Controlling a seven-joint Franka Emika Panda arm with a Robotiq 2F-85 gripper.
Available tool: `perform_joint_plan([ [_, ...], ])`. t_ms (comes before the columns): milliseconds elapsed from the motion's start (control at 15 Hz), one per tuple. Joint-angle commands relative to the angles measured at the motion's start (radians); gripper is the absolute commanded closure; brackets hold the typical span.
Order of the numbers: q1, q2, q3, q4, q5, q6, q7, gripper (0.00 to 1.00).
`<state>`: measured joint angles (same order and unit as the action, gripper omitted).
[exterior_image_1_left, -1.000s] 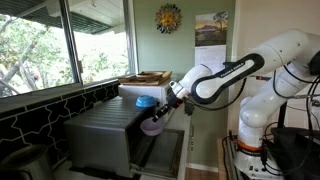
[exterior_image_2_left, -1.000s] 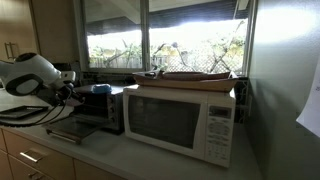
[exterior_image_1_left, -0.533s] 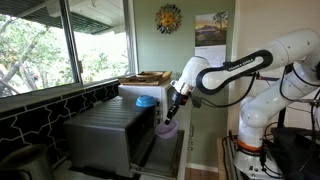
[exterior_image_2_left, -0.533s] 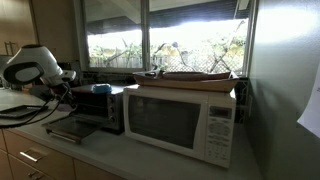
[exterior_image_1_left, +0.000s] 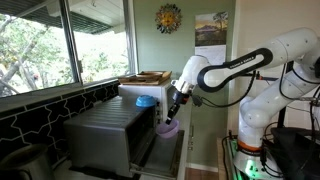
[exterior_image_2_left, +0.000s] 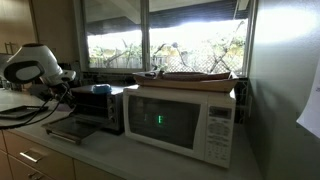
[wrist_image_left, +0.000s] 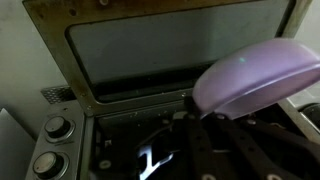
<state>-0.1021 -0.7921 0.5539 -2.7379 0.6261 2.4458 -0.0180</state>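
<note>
My gripper (exterior_image_1_left: 173, 107) is shut on the rim of a lavender bowl (exterior_image_1_left: 166, 128) and holds it just above the open, dropped door (exterior_image_1_left: 163, 150) of a silver toaster oven (exterior_image_1_left: 105, 130). In the wrist view the bowl (wrist_image_left: 260, 75) fills the right side. The oven door's glass (wrist_image_left: 180, 50) and the dark fingers (wrist_image_left: 215, 140) are below and behind it. In an exterior view the gripper (exterior_image_2_left: 62, 93) hangs over the open door (exterior_image_2_left: 68, 130) beside the oven (exterior_image_2_left: 100, 108); the bowl is hard to make out there.
A white microwave (exterior_image_2_left: 180, 122) stands next to the oven with a wooden tray (exterior_image_1_left: 146, 77) on top. A blue item (exterior_image_1_left: 146, 101) lies on the oven's top. Oven knobs (wrist_image_left: 55, 127) show beside the door. Windows run behind the counter (exterior_image_2_left: 130, 160).
Over the last second the gripper swung the bowl out from the oven front toward the door's outer edge and turned more upright. It has held still for half a second. A green reflection has appeared in the microwave's door glass.
</note>
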Motion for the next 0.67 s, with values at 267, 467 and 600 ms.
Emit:
perform_joint_plan([
  [267, 0.290, 0.100, -0.268, -0.002, -0.044, 0.111, 0.102, 0.98],
  [467, 0.352, 0.137, -0.326, -0.004, -0.017, 0.100, 0.160, 0.98],
  [600, 0.350, 0.153, -0.321, -0.008, -0.032, 0.116, 0.207, 0.98],
])
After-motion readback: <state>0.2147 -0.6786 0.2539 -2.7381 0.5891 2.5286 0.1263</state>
